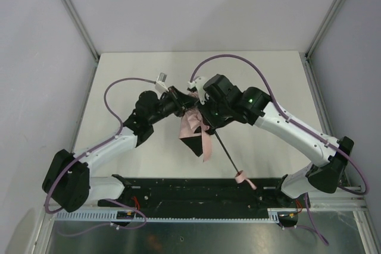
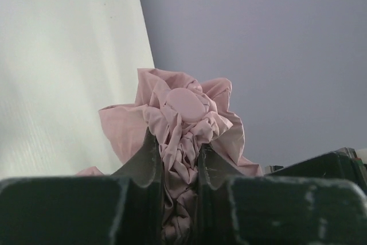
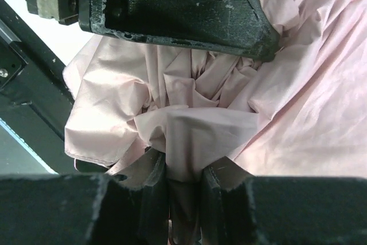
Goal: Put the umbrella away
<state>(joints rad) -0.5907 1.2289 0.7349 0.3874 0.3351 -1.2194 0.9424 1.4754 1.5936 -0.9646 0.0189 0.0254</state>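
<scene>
While the left gripper (image 2: pixel 178 159) is clenching the bunched canopy (image 2: pixel 123 127) under its round cap (image 2: pixel 184 104) and the right gripper (image 3: pixel 183 170) is biting a fold close beside, the umbrella (image 1: pixel 191 124) is being held between both sets of fingers (image 2: pixel 140 167), black shaft (image 1: pixel 225 150) and pink handle (image 1: pixel 241 176) trailing away from them. Only thin cloth is being gripped, so it may be slipping or tearing if the two are pulling apart. No writing or label is showing.

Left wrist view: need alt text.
The left tool is shut on bunched pale pink fabric of the umbrella, with its round pink cap poking up just above. White table at left, grey wall behind.
</scene>
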